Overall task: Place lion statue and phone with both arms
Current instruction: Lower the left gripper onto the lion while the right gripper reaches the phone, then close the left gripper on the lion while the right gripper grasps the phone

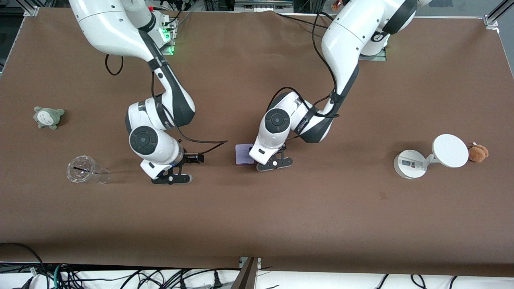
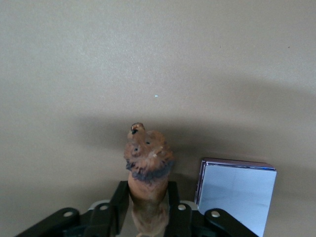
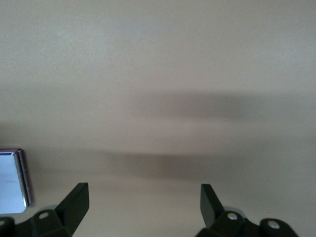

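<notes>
My left gripper (image 1: pixel 274 163) is shut on the lion statue (image 2: pixel 148 163), a small brown figurine with a darker mane, and holds it low over the middle of the table. The statue is hidden under the hand in the front view. The phone (image 1: pixel 243 154) lies flat on the table right beside that gripper, toward the right arm's end; it also shows in the left wrist view (image 2: pixel 237 195) and at the edge of the right wrist view (image 3: pixel 11 180). My right gripper (image 1: pixel 172 178) is open and empty (image 3: pixel 143 190), low over bare table between the phone and a cup.
A clear plastic cup (image 1: pixel 84 169) stands upright near my right gripper. A grey plush toy (image 1: pixel 48 117) sits at the right arm's end. A white lamp or mirror and a tan plush toy (image 1: pixel 478 153) stand at the left arm's end.
</notes>
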Tool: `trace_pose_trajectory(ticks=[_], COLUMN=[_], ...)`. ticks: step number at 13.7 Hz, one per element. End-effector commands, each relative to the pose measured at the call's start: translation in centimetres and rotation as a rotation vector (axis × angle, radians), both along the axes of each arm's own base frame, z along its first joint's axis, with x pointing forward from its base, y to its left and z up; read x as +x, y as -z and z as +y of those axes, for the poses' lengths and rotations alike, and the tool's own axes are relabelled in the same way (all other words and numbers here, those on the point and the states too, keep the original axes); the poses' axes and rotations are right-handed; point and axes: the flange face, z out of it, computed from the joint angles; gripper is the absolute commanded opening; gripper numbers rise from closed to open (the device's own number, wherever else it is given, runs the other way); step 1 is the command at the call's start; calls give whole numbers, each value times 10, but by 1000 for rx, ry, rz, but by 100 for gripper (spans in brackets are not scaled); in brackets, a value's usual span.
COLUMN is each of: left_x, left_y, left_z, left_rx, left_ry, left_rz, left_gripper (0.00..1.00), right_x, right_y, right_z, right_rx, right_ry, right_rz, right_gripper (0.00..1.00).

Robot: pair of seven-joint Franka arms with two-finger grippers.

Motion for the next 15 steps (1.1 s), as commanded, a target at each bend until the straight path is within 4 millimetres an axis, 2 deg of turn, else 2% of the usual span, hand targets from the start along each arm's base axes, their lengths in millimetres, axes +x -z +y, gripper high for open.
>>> trace_pose_trajectory(ticks=[1,4,8,9,11,13,15], left_x=[9,38,57,60,63,64,69], left_y=[-11,-33,-63,-64,-65,-69,-73], left_z=[2,40,87,100,130,169,225], left_rx=[4,0,40,49,64,70,62], left_ry=[29,-17,20,19,24,76,127], left_rz=[-26,-45,4,19,39,52,57], left_gripper=[0,0,0,0,0,0,0], right_x=[0,-8,-24,-33,-44,-58,-72], right_y=[5,22,36,42,48,55,66], right_z=[21,50,90,107,126,147,170], right_rx=[22,35,55,57,61,67,76], right_ry=[34,48,60,42,44,22,-10], right_rz=[-31,-66,-102,-107,-116,-128,-153], right_gripper=[100,100,100,100,100,100,100])
